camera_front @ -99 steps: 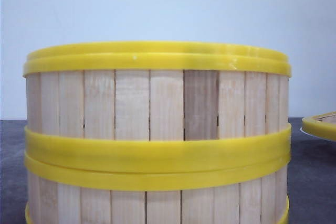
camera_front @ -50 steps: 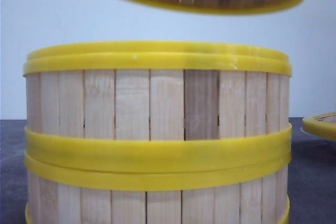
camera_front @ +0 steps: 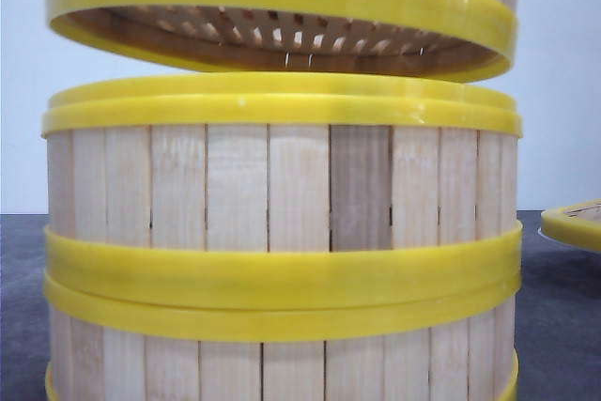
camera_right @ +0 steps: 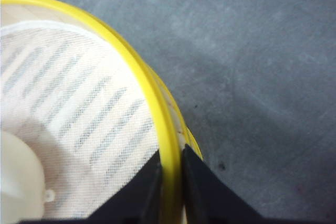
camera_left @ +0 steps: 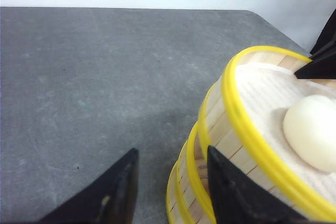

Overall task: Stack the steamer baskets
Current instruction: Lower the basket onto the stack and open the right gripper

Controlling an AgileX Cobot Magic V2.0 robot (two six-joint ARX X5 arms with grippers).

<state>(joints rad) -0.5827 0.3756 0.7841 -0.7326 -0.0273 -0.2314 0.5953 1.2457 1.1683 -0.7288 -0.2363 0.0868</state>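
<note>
Yellow-rimmed steamer basket [camera_front: 282, 7], clamped by the right tool [camera_right: 169, 182], hangs slightly tilted above the stack [camera_front: 282, 232]; left tool [camera_left: 170, 182] apart.

grey table [camera_left: 79, 77] fills most of left wrist frame | white wall [camera_front: 23, 138] behind | pale bun [camera_left: 312, 132] right edge, on white liner [camera_right: 79, 108]

A dark grey table [camera_left: 94, 77] is carrying a stack of steamer baskets [camera_front: 282, 260], with another yellow-rimmed basket [camera_front: 575, 224] sitting near its right.
</note>
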